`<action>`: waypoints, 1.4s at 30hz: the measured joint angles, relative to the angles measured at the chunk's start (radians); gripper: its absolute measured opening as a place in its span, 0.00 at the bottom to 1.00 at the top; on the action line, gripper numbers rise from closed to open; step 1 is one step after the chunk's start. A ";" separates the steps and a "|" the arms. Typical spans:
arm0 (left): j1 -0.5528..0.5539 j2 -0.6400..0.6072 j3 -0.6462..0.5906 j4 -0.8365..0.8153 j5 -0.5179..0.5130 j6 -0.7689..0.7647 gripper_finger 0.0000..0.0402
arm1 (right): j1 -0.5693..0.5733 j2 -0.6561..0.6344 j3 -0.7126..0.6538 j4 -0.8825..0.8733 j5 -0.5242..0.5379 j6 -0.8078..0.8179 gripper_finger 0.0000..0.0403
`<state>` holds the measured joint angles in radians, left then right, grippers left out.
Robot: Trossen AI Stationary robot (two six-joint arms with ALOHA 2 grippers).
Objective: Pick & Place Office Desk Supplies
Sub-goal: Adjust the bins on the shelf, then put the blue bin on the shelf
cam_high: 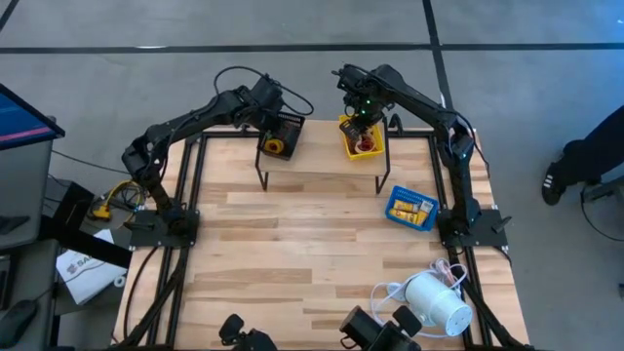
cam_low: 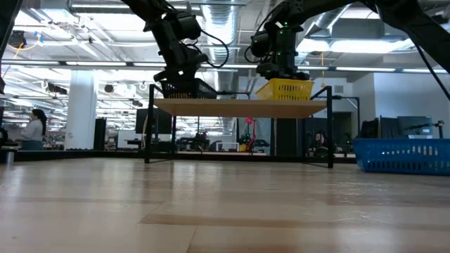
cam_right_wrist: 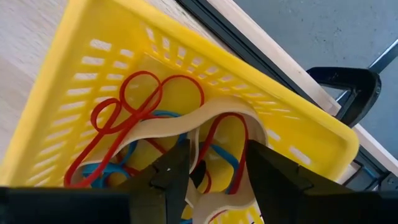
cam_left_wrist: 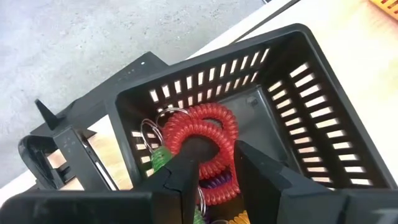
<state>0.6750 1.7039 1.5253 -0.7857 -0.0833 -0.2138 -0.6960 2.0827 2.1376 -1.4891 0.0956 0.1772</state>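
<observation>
Left claw: red coil between jaws, grip unclear. Light and springy, so pinch one loop. Right claw: limp tan band between jaws, grip unclear.

Desk supplies, sorted into two trays on the raised shelf at the far edge of the surface.

Black slotted tray: red coiled spiral cord lies curled on the floor, metal key rings beside it, green coil, purple coil and a bit of yellow-orange partly hidden. Yellow tray: thin red rubber-band loops tangled flat, blue bands beneath, a wide tan band arched on edge over them.
</observation>
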 joint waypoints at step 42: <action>0.032 -0.084 0.001 0.060 -0.021 0.079 0.37 | -0.025 -0.069 0.001 -0.064 0.029 0.034 0.53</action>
<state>0.7074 1.6203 1.5261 -0.7258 -0.1043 -0.1352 -0.7208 2.0132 2.1384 -1.5526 0.1249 0.2111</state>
